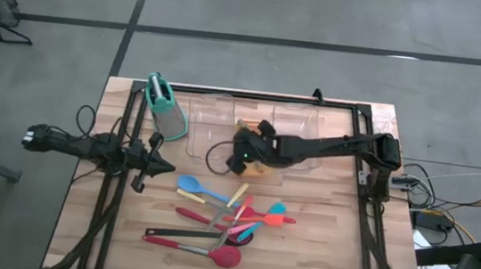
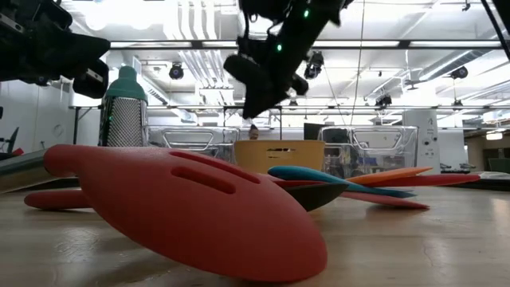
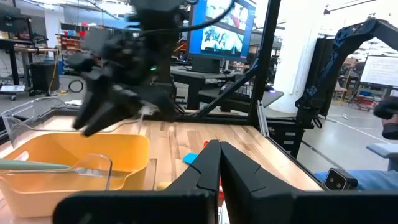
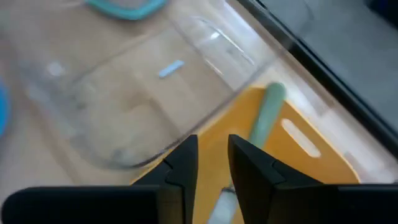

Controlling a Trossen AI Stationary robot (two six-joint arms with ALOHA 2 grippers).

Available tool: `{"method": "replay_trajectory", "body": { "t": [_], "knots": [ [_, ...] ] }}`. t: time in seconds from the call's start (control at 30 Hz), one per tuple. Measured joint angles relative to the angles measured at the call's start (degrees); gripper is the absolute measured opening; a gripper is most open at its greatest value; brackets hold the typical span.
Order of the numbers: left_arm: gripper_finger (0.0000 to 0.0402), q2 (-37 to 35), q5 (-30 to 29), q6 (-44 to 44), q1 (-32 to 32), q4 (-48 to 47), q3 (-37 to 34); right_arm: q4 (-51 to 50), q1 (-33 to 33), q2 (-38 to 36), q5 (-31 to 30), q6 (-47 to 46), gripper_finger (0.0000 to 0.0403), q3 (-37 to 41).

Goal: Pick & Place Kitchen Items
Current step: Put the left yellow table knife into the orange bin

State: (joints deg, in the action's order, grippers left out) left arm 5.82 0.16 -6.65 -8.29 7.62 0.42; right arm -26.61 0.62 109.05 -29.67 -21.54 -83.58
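Several slim utensils lie flat on the wooden table near its front: a blue spoon point(image 1: 190, 186), red spoons point(image 1: 210, 252), and orange and teal ones point(image 1: 272, 214). In the low view a red slotted head point(image 2: 199, 207) fills the foreground. A pale green utensil point(image 4: 267, 112) lies in the orange tray point(image 4: 311, 155). My right gripper point(image 4: 213, 163) hovers above that tray point(image 1: 260, 162), tilted down, its fingers a little apart with nothing between them. My left gripper point(image 1: 168, 168) waits shut at the table's left, pointing level.
Two clear trays point(image 1: 215, 123) point(image 1: 299, 127) stand at the back, beside the orange one. A teal-and-grey box grater point(image 1: 165, 104) stands at the back left. A black frame point(image 1: 351, 106) runs around the table's edges. Bare wood lies between the trays and the utensils.
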Motion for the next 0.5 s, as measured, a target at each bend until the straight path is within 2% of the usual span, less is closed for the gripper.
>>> {"method": "replay_trajectory", "body": {
  "t": [0.2, 0.3, 0.5],
  "knots": [
    [0.0012, 0.0, 0.0, 0.0, 0.0, -0.1, 0.0, 0.3, -5.7, -0.2, 1.4, 10.6, 0.0119, 0.0],
    [0.0012, 0.0, 0.0, 0.0, 0.0, -0.1, 0.0, 2.5, -8.3, -0.2, 2.5, 8.7, 0.0130, -0.1],
    [0.0012, 0.0, 0.0, 0.0, 0.0, -0.1, 0.0, 14.4, -11.9, 1.1, 11.9, 7.3, 0.0147, 0.2]
  ]
}}
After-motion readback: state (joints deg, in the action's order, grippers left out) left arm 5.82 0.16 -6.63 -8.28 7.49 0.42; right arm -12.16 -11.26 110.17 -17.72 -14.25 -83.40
